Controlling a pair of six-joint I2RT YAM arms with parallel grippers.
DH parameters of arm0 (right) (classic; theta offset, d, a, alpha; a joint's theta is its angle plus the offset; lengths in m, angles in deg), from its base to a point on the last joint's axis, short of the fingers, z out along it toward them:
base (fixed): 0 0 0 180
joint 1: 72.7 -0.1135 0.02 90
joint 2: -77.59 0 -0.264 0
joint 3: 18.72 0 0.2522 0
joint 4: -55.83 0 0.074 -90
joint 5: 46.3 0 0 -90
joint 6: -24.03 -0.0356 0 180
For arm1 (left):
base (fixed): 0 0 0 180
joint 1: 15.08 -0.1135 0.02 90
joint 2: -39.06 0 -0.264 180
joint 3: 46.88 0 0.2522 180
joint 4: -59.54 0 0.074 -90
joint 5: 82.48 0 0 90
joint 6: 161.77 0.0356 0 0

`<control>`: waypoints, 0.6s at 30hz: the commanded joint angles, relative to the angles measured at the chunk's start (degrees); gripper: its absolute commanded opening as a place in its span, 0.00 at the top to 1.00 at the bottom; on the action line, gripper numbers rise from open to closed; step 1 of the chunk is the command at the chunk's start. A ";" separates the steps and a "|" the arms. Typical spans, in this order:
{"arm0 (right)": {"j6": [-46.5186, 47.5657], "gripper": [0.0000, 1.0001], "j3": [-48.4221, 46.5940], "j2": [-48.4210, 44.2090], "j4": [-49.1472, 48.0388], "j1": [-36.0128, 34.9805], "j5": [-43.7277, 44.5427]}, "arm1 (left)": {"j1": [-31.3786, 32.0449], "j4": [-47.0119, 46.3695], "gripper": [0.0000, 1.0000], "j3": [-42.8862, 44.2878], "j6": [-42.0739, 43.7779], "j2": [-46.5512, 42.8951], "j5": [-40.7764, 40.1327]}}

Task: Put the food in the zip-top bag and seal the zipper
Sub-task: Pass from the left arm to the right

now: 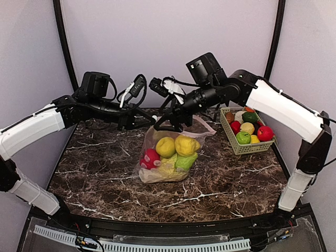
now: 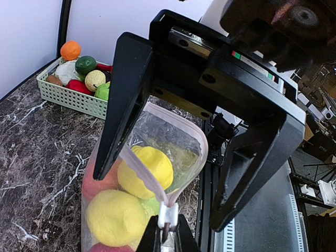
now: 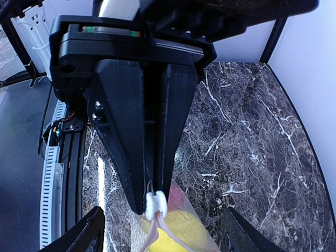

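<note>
The zip-top bag (image 1: 157, 137) lies mid-table with its mouth lifted toward the back. Inside it sit two yellow fruits (image 1: 166, 147), a red apple (image 1: 151, 157), a green pear (image 1: 186, 160) and the pale cabbage (image 1: 164, 170). The pink zipper (image 2: 140, 172) gapes in a loop. My left gripper (image 2: 167, 232) is shut on the zipper's end, right at the white slider tab (image 2: 168, 215). My right gripper (image 2: 160, 199) stands open astride the bag's mouth, one finger (image 2: 122, 105) against the bag's side and the other off to the right. In the right wrist view the left gripper (image 3: 153, 202) pinches the slider tab (image 3: 156, 203).
A pale green mesh basket (image 1: 234, 143) at the back right holds more fruits and vegetables. Both arms meet above the table's back middle. Dark marble table (image 1: 220, 178) shows around the bag, and purple walls close off the back and sides.
</note>
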 commanded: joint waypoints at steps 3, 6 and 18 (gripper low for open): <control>4.07 0.40 -2.96 1.91 3.40 -0.63 1.31 | -0.01 0.70 0.99 2.41 0.79 0.23 2.89; 3.88 0.60 -2.37 1.44 3.23 -0.65 0.52 | 0.02 0.45 0.99 2.17 0.83 0.11 2.41; 0.80 1.00 2.32 -2.34 -1.18 -0.54 1.21 | -0.02 -3.54 0.45 -0.63 -0.56 -1.58 0.29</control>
